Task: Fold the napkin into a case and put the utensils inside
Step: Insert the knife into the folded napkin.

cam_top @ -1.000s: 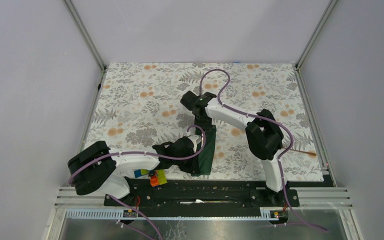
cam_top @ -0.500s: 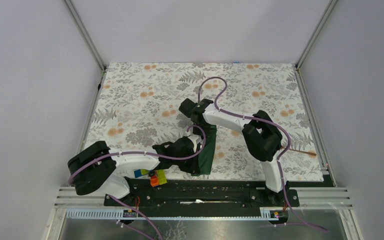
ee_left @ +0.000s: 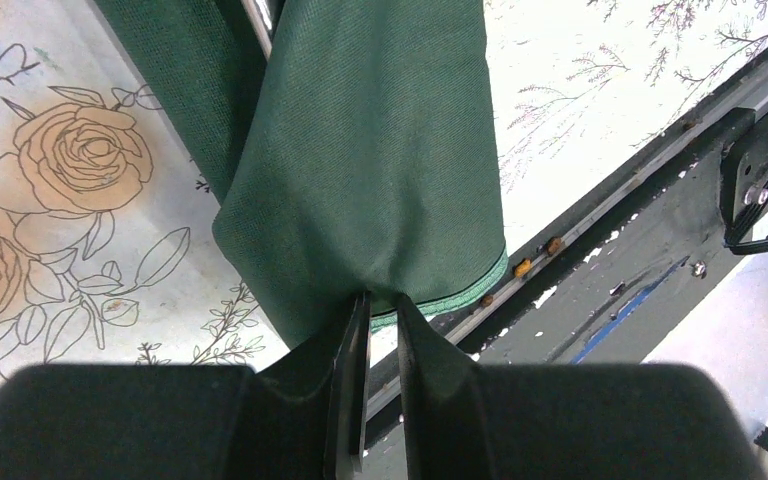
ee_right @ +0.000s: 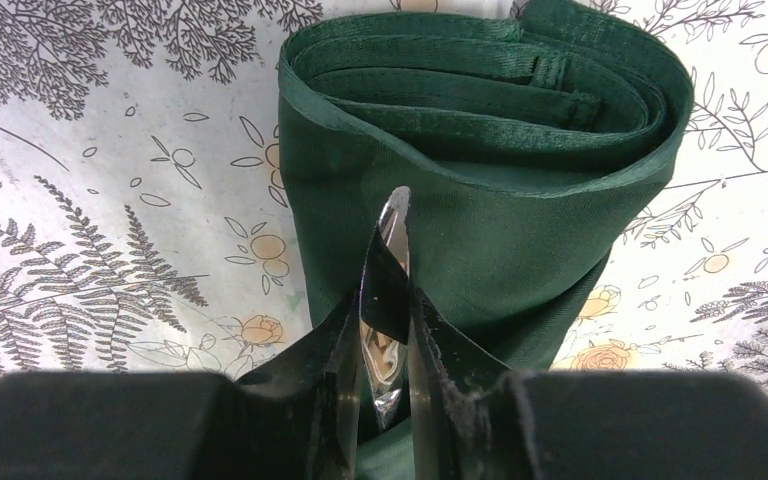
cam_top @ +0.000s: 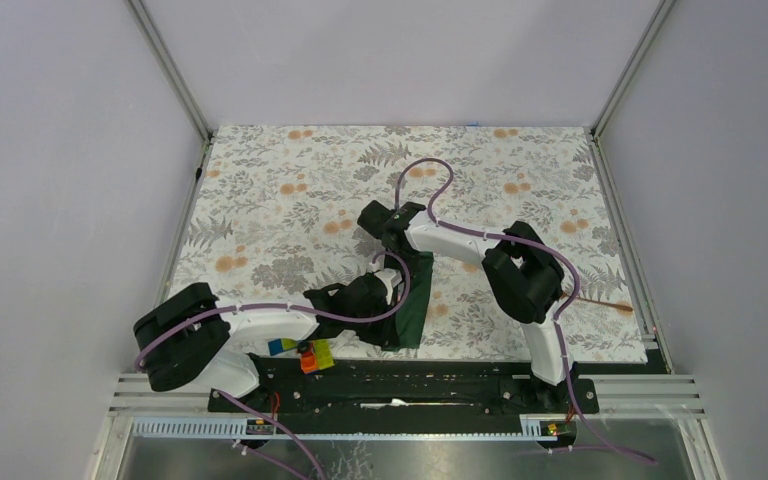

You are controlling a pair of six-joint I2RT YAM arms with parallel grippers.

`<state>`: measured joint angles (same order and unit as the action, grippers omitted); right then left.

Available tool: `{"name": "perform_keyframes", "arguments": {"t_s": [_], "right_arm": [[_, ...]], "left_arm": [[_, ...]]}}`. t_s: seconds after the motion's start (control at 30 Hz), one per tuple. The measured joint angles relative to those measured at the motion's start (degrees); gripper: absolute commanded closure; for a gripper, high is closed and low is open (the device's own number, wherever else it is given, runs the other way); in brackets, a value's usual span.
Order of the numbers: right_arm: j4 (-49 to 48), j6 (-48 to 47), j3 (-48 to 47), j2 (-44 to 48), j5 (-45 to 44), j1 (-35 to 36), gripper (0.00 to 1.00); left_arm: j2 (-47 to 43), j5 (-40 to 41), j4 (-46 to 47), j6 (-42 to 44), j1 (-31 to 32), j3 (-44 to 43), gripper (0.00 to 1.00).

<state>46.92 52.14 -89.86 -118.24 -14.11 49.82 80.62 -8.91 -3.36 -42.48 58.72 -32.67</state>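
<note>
Holds left gripper part open at edge of dark green satin cloth napkin (ee_left: 380, 170), lower centre; clamps thin silver metal utensil (ee_right: 392, 225) in right gripper (ee_right: 388, 290).

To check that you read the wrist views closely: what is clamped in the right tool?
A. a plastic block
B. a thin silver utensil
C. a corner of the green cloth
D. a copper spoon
B: the right wrist view shows the right tool closed on a thin silver utensil, its tip pointing at the folded green napkin; the copper spoon lies apart, off to the right.
</note>
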Motion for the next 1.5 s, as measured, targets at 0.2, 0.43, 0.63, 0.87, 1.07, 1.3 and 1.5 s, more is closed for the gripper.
{"name": "perform_keyframes", "arguments": {"t_s": [0.2, 0.43, 0.63, 0.87, 1.07, 1.3, 1.5], "right_arm": [[-1.1, 0.0, 0.8, 0.0, 0.2, 0.0, 0.73], [-1.1, -0.1, 0.8, 0.0, 0.2, 0.0, 0.61], [0.1, -1.3, 0.5, 0.0, 0.2, 0.0, 0.56], [1.0, -5.1, -0.3, 3.1, 0.2, -0.4, 0.52], [-8.1, -10.8, 7.5, 13.0, 8.7, -6.2, 0.43], [-23.7, -16.0, 19.0, 16.5, 26.4, -15.7, 0.38], [-33.5, -18.7, 20.8, 13.0, 36.4, -16.7, 0.38]], "left_arm": [[-0.4, 0.5, -0.4, 0.1, 0.0, 0.0, 0.78], [-1.6, 1.9, -1.3, 0.5, -0.1, 0.0, 0.76], [-3.5, 2.0, -3.0, 0.5, -0.2, 0.0, 0.71], [-7.0, 2.0, -5.5, 0.5, -0.2, -1.7, 0.68], [-9.9, 1.8, -7.4, 0.5, -0.3, -2.7, 0.69], [-10.8, 0.5, -6.1, 0.6, -0.6, -2.7, 0.75], [-6.1, 0.1, -2.3, 0.6, -2.7, -2.1, 0.79]]}}
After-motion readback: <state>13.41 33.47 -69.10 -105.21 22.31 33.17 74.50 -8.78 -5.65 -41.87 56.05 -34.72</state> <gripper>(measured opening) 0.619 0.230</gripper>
